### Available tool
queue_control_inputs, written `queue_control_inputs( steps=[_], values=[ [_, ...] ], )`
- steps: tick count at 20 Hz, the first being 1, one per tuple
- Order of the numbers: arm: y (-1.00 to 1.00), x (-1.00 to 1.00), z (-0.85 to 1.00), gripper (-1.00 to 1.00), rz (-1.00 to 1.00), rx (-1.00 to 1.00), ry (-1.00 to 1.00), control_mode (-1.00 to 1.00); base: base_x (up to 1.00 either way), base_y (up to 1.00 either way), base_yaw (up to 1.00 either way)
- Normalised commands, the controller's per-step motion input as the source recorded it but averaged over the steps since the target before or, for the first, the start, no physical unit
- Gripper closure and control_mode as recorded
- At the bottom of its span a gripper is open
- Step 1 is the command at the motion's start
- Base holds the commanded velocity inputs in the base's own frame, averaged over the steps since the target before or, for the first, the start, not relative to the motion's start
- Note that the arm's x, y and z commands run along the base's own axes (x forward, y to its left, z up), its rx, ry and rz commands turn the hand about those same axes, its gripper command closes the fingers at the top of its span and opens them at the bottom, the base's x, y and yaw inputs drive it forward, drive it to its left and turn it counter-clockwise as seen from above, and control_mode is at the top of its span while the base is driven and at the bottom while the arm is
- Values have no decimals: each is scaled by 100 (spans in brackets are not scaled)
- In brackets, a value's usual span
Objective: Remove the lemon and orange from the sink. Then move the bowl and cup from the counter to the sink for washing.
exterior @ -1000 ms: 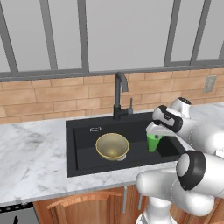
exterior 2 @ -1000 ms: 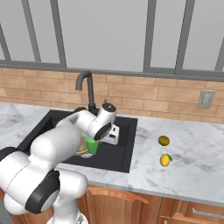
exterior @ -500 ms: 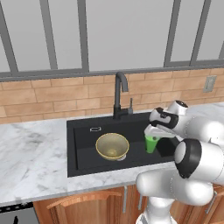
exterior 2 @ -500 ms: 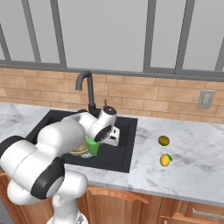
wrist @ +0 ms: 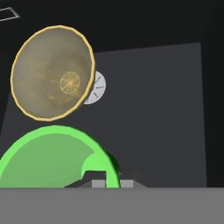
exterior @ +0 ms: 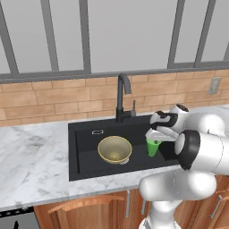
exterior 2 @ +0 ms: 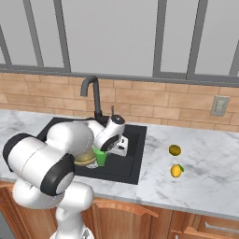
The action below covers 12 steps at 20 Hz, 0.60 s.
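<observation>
The last step of the job looks to be in hand. The wide golden-tan bowl with its pale rim (exterior: 115, 149) already sits on the floor of the large black rectangular sink (exterior: 85, 134), partly over the round silver drain (wrist: 95, 87). The small bright yellow lemon (exterior 2: 176, 171) and the duller, darker orange (exterior 2: 174, 150) lie out on the marbled grey counter (exterior 2: 210, 163) to the right of the basin, near each other but apart.

The white arm's two-finger gripper (exterior: 154, 134) is clenched on the rim of the small bright green cup (exterior: 153, 147), which stands upright inside the basin, just right of the bowl. From above, the cup's open mouth (wrist: 52, 159) shows close under the hand, one finger pinching its edge. I cannot tell whether its base is touching the sink floor or hanging just above it.

The next move, I judge, calls for settling the cup down clear of the bowl, then letting go and lifting straight up so the tumbler does not tip.
</observation>
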Motion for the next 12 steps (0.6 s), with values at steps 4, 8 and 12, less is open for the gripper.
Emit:
queue_control_inputs(
  steps=[4,8,12],
  values=[
    [0,14,-18,100,0,0,0,-100,0,0,0],
    [-1,12,-18,100,0,0,0,-100,0,0,0],
    [-2,12,-18,100,0,0,0,-100,0,0,0]
  ],
)
